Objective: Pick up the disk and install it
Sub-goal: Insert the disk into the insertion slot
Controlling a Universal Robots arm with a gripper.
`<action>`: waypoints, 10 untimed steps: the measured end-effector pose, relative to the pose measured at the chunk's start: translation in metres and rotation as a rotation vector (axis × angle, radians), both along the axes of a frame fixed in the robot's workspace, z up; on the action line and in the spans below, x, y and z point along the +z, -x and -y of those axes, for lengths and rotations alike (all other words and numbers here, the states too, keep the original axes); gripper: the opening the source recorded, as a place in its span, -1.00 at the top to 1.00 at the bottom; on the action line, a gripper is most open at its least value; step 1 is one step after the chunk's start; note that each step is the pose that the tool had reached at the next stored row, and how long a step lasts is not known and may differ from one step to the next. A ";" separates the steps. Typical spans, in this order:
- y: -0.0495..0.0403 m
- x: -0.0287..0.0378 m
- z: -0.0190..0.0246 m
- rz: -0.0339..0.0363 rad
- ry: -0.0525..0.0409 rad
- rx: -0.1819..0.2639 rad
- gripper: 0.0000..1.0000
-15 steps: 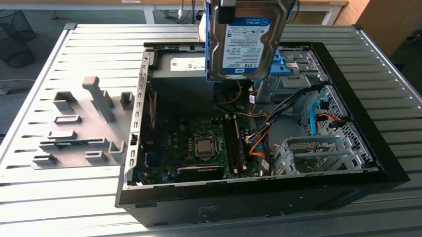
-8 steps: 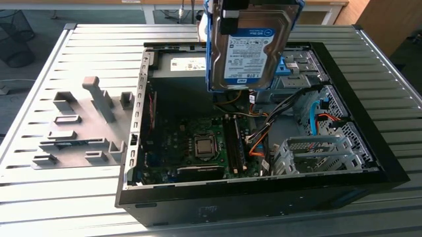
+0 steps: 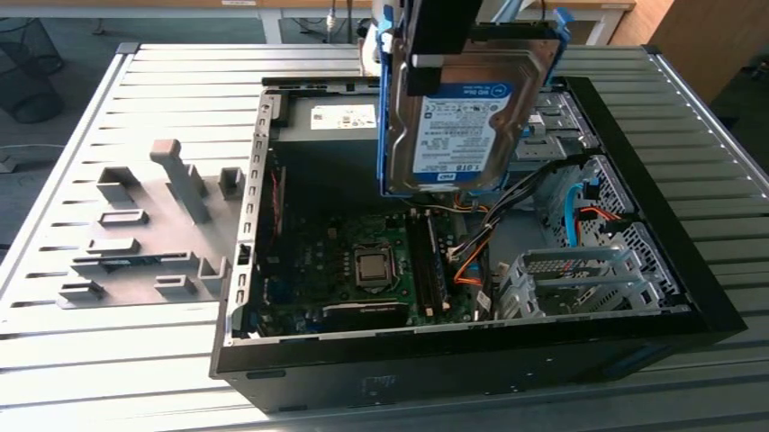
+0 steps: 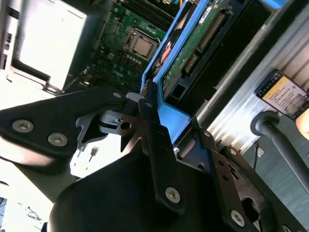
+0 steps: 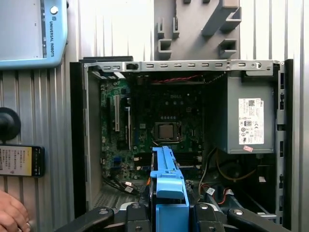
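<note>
The gripper (image 3: pixel 435 72) hangs over the open computer case (image 3: pixel 703 301) with the disk (image 3: pixel 463 126) clamped in it. Its jaws are drawn in only as far as the drive's thickness allows. In the second wrist view the black fingers (image 4: pixel 153 140) press against opposite sides of the blue carrier (image 4: pixel 170 118) that frames the drive, and the green circuit board (image 4: pixel 195 41) on the drive's underside runs away from them toward the case. In the exterior view the disk stands upright on edge. Its white-and-blue label faces the camera, the carrier shows as a blue strip down its side, and the gripper grasps it at the upper end. The lower edge hangs above the inside of the case, over the motherboard (image 3: pixel 324 261) and just beside the silver drive cage (image 3: pixel 577 279) toward the exterior view's right, and no contact with either shows. In the first wrist view the carrier's end (image 5: pixel 166 179) sits between the two fingers, and beyond it lie the processor socket (image 5: pixel 166 130) and the grey power supply (image 5: pixel 244 116) with its white sticker. The case lies on its side on a slatted metal table (image 3: pixel 144 99), near a grey fixture plate (image 3: pixel 139 229) with raised blocks on the exterior view's left. A person's hand (image 5: pixel 12 215) rests at the table's edge, well apart from the gripper.
</note>
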State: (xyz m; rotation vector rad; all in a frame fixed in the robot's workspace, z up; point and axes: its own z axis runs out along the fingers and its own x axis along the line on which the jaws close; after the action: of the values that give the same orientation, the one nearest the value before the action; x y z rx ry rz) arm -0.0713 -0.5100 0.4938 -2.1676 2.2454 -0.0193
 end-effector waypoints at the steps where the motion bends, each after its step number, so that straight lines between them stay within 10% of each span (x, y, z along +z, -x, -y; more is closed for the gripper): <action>1: 0.0000 -0.0002 0.0038 -0.0001 0.0001 0.000 0.27; 5: -0.0002 -0.0013 0.0156 0.0000 0.0003 0.000 0.27; 10: -0.0086 -0.0032 0.0185 -0.0001 0.0004 0.003 0.27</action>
State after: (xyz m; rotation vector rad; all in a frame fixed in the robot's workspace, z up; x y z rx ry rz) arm -0.0626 -0.5285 0.4906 -2.1709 2.2426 -0.0196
